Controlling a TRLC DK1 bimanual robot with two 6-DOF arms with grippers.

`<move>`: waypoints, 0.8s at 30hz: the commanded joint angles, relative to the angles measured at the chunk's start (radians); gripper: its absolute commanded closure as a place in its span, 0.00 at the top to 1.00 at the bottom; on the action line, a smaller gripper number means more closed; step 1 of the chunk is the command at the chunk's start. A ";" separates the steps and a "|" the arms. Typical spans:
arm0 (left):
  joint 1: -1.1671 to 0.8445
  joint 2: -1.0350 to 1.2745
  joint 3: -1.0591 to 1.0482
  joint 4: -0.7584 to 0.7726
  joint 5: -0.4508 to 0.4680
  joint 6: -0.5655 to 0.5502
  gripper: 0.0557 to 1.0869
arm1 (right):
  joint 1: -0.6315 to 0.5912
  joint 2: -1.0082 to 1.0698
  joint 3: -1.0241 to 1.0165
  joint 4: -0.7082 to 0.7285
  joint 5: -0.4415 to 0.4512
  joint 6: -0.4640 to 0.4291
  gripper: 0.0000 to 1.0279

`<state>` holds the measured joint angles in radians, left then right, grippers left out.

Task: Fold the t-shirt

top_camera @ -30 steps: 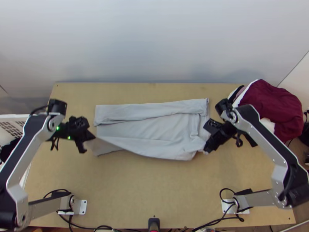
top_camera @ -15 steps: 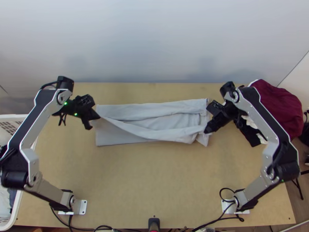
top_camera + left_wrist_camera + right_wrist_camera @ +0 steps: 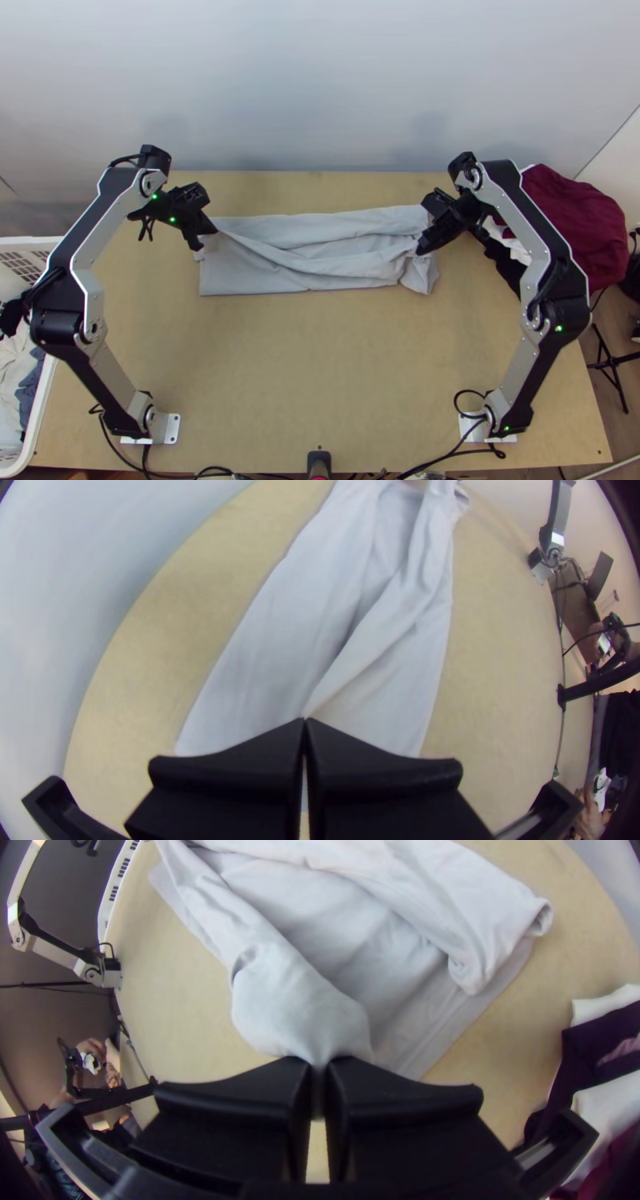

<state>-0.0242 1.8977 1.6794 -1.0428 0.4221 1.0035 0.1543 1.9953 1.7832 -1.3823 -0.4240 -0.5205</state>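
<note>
Pale wall (image 3: 320, 96) behind, light wooden table (image 3: 312, 368) below, and you have the light-grey cloth t-shirt (image 3: 288, 276) stretched sideways across the table's far half. You look well into the lengthwise folding: the far edge lies turned inward, and a second layer is only partly laid over. Your left black gripper (image 3: 305, 721) pinches one end of it, your right black gripper (image 3: 320, 1065) nips the other. You've got slanting creases and a bunched, rumpled end! Left for you, likely: lower that layer, smooth it, then fold the strip shorter.
</note>
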 commanded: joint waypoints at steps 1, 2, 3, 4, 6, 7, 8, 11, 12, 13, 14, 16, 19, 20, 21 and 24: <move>0.017 0.067 0.065 -0.002 -0.006 0.003 0.04 | -0.021 0.102 0.113 -0.001 -0.002 0.002 0.03; 0.018 0.069 0.066 -0.002 -0.006 0.004 0.04 | -0.024 0.111 0.131 -0.001 -0.002 0.004 0.03; 0.023 0.069 0.066 -0.002 -0.008 0.006 0.04 | -0.027 0.122 0.150 -0.006 -0.002 0.004 0.03; 0.026 0.067 0.068 -0.002 -0.008 0.006 0.04 | -0.030 0.131 0.166 -0.008 -0.002 0.004 0.03; 0.033 0.066 0.069 -0.008 -0.008 0.007 0.04 | -0.035 0.149 0.199 -0.014 -0.002 0.004 0.03; 0.038 0.064 0.069 -0.013 -0.008 0.007 0.04 | -0.035 0.157 0.214 -0.017 -0.002 0.004 0.03; 0.041 0.061 0.069 -0.019 -0.008 0.007 0.04 | -0.038 0.163 0.231 -0.018 -0.002 0.004 0.03; 0.050 0.051 0.057 -0.033 -0.008 0.009 0.04 | -0.039 0.180 0.271 -0.018 -0.002 0.014 0.03; 0.050 0.046 0.048 -0.034 -0.008 0.009 0.04 | -0.039 0.186 0.278 -0.018 -0.002 0.017 0.03; 0.050 0.041 0.037 -0.034 -0.008 0.009 0.04 | -0.038 0.191 0.286 -0.018 -0.002 0.019 0.03; 0.049 0.040 0.026 -0.034 -0.008 0.009 0.04 | -0.036 0.197 0.294 -0.018 -0.002 0.022 0.03; 0.043 0.037 0.005 -0.033 -0.006 0.009 0.04 | -0.033 0.207 0.309 -0.018 -0.002 0.028 0.03; 0.036 0.040 -0.026 -0.019 -0.006 0.009 0.04 | -0.030 0.227 0.323 -0.018 -0.002 0.039 0.03; 0.035 0.044 -0.032 -0.014 -0.006 0.009 0.04 | -0.030 0.232 0.328 -0.018 -0.002 0.039 0.03; 0.032 0.051 -0.037 -0.010 -0.008 0.009 0.04 | -0.030 0.238 0.332 -0.018 -0.002 0.040 0.03; 0.030 0.074 -0.032 0.000 -0.008 0.009 0.04 | -0.035 0.257 0.352 -0.018 -0.002 0.042 0.03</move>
<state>0.0124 1.9442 1.6703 -1.0626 0.4149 1.0119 0.1219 2.2127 2.0903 -1.4010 -0.4267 -0.4854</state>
